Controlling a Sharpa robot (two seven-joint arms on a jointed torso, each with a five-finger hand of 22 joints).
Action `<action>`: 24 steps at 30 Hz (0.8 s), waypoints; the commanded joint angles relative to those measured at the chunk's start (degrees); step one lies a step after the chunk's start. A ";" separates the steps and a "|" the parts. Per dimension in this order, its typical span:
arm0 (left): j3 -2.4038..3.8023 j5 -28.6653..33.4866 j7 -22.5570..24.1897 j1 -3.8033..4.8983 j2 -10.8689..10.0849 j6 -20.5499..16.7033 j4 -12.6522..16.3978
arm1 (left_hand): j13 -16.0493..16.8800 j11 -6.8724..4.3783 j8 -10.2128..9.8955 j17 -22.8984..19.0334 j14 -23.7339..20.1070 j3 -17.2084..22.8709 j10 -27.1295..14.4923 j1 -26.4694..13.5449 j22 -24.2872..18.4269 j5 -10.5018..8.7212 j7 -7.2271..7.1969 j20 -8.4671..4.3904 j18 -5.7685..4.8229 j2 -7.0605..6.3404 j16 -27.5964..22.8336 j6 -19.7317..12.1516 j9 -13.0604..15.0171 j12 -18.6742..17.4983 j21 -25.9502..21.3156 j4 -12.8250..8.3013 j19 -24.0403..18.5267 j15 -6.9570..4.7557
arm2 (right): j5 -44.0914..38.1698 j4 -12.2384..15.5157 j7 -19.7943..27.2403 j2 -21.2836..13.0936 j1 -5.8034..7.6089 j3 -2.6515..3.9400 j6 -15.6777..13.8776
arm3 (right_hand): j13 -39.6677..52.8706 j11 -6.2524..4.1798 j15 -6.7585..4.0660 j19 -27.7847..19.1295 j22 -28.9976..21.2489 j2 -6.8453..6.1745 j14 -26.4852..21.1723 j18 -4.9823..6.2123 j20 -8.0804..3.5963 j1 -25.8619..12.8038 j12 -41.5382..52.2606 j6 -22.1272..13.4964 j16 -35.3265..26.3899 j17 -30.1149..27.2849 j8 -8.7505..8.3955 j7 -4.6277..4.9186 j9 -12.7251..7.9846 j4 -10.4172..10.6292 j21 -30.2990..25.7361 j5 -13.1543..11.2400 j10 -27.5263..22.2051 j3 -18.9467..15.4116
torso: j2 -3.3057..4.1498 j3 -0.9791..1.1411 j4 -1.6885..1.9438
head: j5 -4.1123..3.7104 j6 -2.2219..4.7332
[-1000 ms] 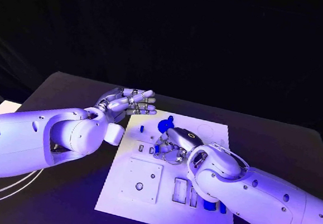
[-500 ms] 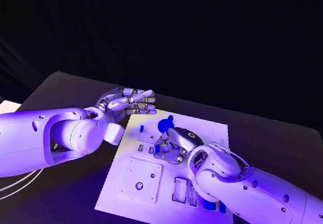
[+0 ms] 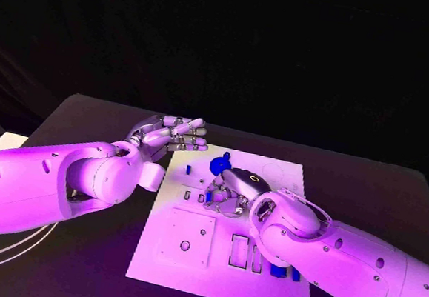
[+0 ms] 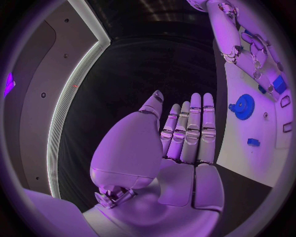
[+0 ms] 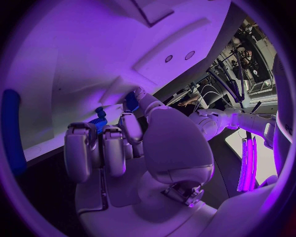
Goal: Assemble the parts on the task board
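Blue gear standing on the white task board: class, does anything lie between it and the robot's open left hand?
Nothing visible does. The left hand hovers beside the white task board, and bare board separates it from the blue gear.

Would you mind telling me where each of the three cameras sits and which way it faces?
Head view: on the head, looking down at the task board; both arms show.
Left wrist view: behind the left robot hand, held flat and empty beside the board; the blue gear shows.
Right wrist view: behind the right robot hand, fingers on a blue part.
Head and left wrist views share the gear.
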 commanded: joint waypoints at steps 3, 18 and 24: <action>0.03 0.06 0.29 0.05 0.06 1.16 0.08 | 0.05 0.15 -0.22 0.07 0.07 -0.04 -0.09 0.50 -0.06 -0.28 0.12 0.29 0.69 0.16 -0.40 -0.18 -0.02 -0.28 -0.27 -0.41 0.08 0.17 | -0.98 -0.24 -2.17 -0.18 -0.61 -0.49 4.00 | -0.16 0.07 0.29 0.39 2.29 -0.30 5.69 -0.33 0.23 -0.27 -0.43 -0.47 -0.20 13.50 -0.17 -0.08 -0.06 0.16 -0.28 -0.14 -0.37 -0.34 | -0.04 -0.04 0.04 | -0.05 -0.09; 0.03 0.06 0.29 0.05 -0.03 1.17 0.13 | 0.04 0.19 -0.24 0.12 0.08 -0.15 -0.16 0.42 -0.10 -0.29 0.18 0.30 0.69 0.18 -0.49 -0.24 -0.03 -0.31 -0.33 -0.50 0.10 0.19 | -1.64 0.07 -2.90 -0.23 -0.67 -0.50 3.00 | -0.76 0.33 0.52 0.15 1.77 -1.44 5.60 -0.22 0.45 -1.23 -1.32 -1.07 -0.44 13.14 -0.52 0.16 -0.20 0.81 -0.59 -0.39 -0.80 -1.00 | 0.03 -0.01 -0.02 | -0.07 -0.04; 0.03 0.06 0.27 0.05 -0.04 1.22 0.14 | 0.04 0.19 -0.24 0.12 0.08 -0.15 -0.16 0.42 -0.10 -0.29 0.18 0.30 0.69 0.18 -0.49 -0.24 -0.03 -0.31 -0.33 -0.50 0.10 0.19 | -1.79 0.11 -3.25 -0.25 -0.68 -0.51 1.44 | -3.05 0.89 0.98 -0.26 0.92 -3.24 5.58 -0.05 0.87 -2.43 -4.73 -3.70 -0.49 13.11 -1.48 0.72 -0.70 2.45 -1.12 -0.62 -2.65 -2.56 | 0.03 -0.02 0.02 | -0.17 -0.02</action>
